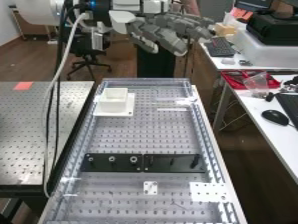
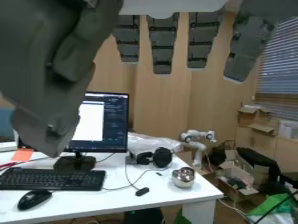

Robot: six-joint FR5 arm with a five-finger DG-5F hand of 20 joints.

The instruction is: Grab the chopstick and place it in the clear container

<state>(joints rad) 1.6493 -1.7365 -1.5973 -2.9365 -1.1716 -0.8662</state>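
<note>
The chopstick (image 1: 172,109) lies far along the bench (image 1: 126,135), right of the box (image 1: 113,103); my hand (image 1: 170,43) hangs high, half open.

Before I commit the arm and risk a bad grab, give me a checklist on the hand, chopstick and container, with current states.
1. Chopstick identified: cannot tell; the thin white strip is the likely one.
2. Hand open, nothing held: ok.
3. Hand above strip: not ok; it hangs past the bench's far end.
4. Square container upright: ok.
5. Container see-through: not ok; looks opaque white.
</note>
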